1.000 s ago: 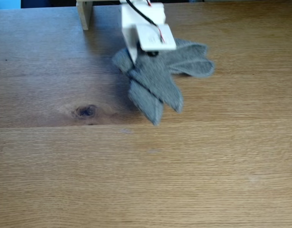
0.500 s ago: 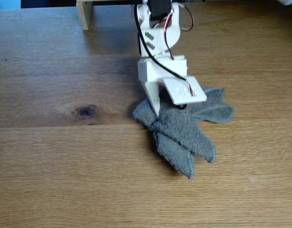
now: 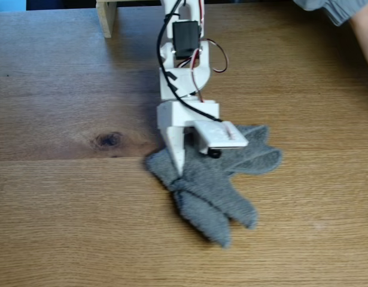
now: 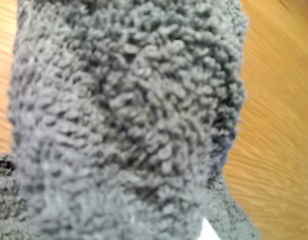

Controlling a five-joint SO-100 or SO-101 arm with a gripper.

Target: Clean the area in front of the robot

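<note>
Arm: you see the white plastic robot arm (image 3: 182, 78), with a black servo block and red and black wires, reaching down from the top edge of the fixed view toward the table's middle.
Gripper: the pointed two-finger gripper (image 3: 182, 174) has its fingers clamped on a pinched fold of the small grey terry cloth (image 3: 213, 182); the white tip presses into the bunched centre.
Cloth: it lies spread in lobes on the broad light-brown oak tabletop (image 3: 82, 227), just right of the small dark knot (image 3: 108, 140); in the wrist view the terry loops (image 4: 128, 115) sit close to the lens, with wood grain (image 4: 279, 125) at right.
Change from half a second ago: you find the cloth and gripper shifted left and slightly toward the near edge, so the cloth's left lobe lies closer to the knot; the arm leans further left.
Change from one second ago: the cloth was then near the far edge, under the arm's base.
Surroundings: a pale wooden post (image 3: 106, 17) stands at top left; a person's arm (image 3: 364, 30) in a grey sleeve (image 3: 327, 7) has entered at top right.
Writing: no label is readable to you.
</note>
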